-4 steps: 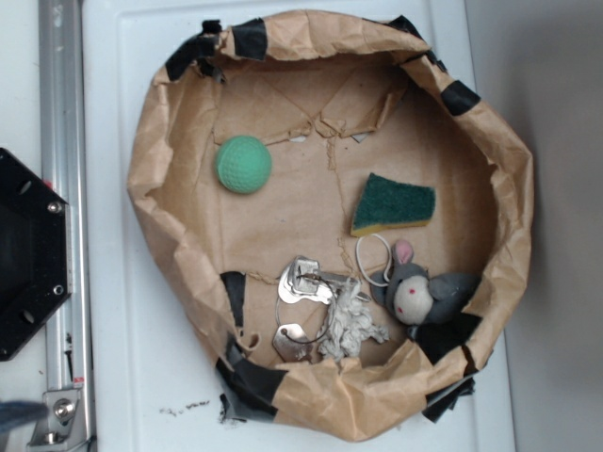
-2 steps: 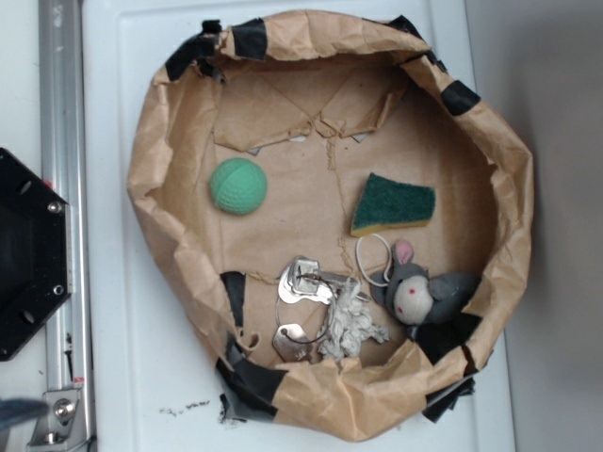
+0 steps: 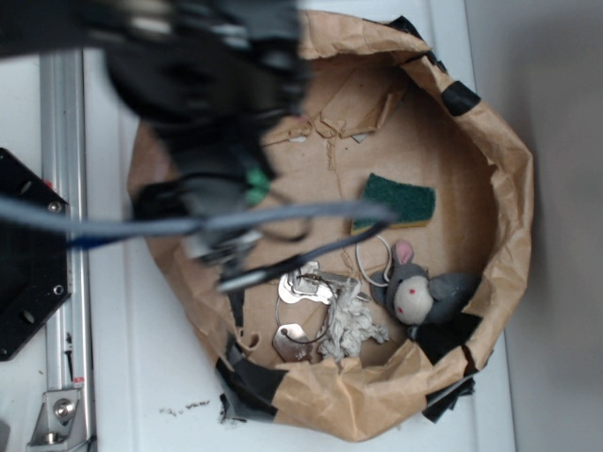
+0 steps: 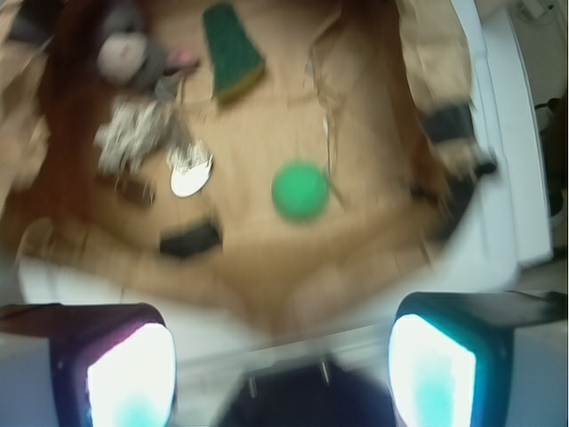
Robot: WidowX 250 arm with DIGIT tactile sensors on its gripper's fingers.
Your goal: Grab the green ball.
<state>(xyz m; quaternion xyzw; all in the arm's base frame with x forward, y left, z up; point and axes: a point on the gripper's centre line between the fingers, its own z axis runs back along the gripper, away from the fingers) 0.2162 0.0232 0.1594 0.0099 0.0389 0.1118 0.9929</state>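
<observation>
Ball: one green ball (image 4: 300, 190), round and matte, on the floor of the crumpled brown paper basin (image 3: 509, 188); apart from everything else.
Sponge: one sponge (image 3: 400, 200), rectangular, dark-green top over yellow.
Toy: one grey plush mouse (image 3: 419, 292).
Metal: a cluster of keys (image 3: 301, 287) beside frayed white string (image 3: 353, 320).
Pincer: pincer (image 4: 280, 356) released, two pads wide apart, above the basin's edge.
Change: arm now blurs across the exterior view, hiding most of the ball, which had been rolling down the view.
Desk: white desk (image 3: 141, 377).
</observation>
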